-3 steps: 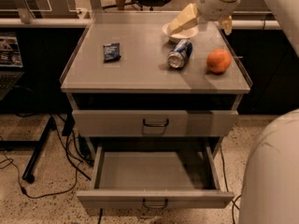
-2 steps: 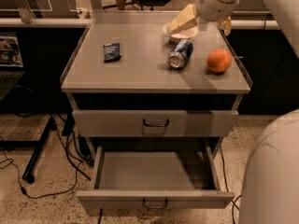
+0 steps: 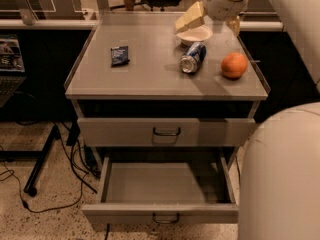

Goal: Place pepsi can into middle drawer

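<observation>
The pepsi can (image 3: 192, 57) lies on its side on the cabinet top, right of centre, with its silver end facing me. My gripper (image 3: 211, 23) hangs above the back right of the top, just behind and above the can. Its pale yellow fingers (image 3: 189, 17) are spread apart with nothing between them. The middle drawer (image 3: 160, 215) is the lower front and is pulled open, showing a bare grey floor. The grey drawer front above it (image 3: 125, 132) is closed.
An orange (image 3: 234, 65) sits right of the can. A white bowl (image 3: 196, 34) stands behind the can, under the gripper. A small dark blue snack packet (image 3: 119, 55) lies at the left. My arm's white body (image 3: 280, 179) fills the lower right. Cables and a stand leg (image 3: 40, 161) lie on the floor at left.
The gripper has edged slightly left over the bowl. The can, the orange, the packet and the drawers have not moved.
</observation>
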Controlling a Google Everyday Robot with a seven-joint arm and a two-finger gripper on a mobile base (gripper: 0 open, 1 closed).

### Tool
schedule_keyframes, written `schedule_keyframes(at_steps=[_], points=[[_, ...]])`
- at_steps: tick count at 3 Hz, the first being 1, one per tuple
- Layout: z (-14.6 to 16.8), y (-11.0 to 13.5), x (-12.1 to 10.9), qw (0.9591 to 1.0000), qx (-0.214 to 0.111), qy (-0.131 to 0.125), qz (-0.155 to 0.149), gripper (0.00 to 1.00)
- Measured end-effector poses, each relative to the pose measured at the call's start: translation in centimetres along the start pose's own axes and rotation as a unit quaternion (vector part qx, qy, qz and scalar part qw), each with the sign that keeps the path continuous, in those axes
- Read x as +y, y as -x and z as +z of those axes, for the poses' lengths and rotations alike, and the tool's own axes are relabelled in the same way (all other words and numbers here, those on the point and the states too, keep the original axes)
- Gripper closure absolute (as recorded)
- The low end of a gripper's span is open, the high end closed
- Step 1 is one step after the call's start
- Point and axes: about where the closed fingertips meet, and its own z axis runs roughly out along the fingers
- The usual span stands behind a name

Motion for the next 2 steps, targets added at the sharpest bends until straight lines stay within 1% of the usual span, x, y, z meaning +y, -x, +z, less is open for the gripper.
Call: schedule_keyframes(at_steps=[1,2], points=[[1.3,1.5,1.4,0.9999,0.006,0.009,0.002,0.0],[3.2,2.3,1.9,0.9996,0.022,0.009,0.011,0.0]])
